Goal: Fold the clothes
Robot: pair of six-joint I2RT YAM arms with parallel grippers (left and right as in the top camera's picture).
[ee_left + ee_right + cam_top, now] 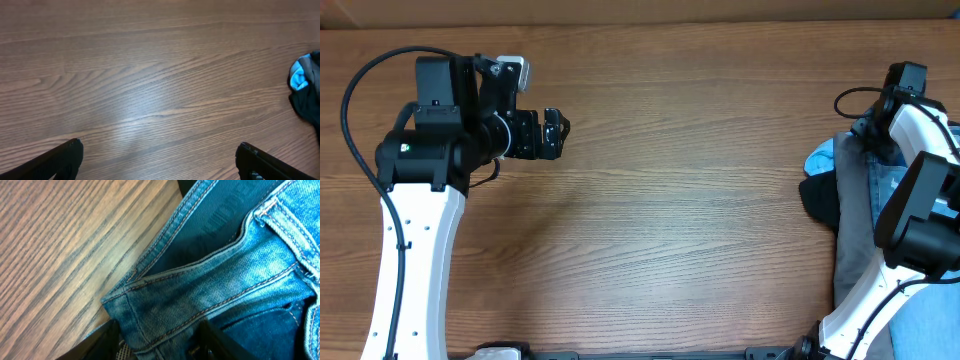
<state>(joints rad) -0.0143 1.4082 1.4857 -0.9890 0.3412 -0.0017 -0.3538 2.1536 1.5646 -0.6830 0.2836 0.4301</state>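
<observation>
The light-blue denim jeans (220,275) fill the right wrist view, waistband and orange stitching close up. My right gripper (157,340) has its two black fingers on either side of a fold of the waistband and is part open, at the table's right edge. In the overhead view the jeans (886,186) lie in the clothes pile under my right gripper (876,140). My left gripper (561,132) is open and empty above the bare table at the far left; in its wrist view the fingers (160,160) are wide apart over wood.
Plain grey trousers (855,235) lie at the right edge of the wooden table (680,200). A small black garment (817,200) and a pale-blue one (820,158) lie beside them, also seen in the left wrist view (305,90).
</observation>
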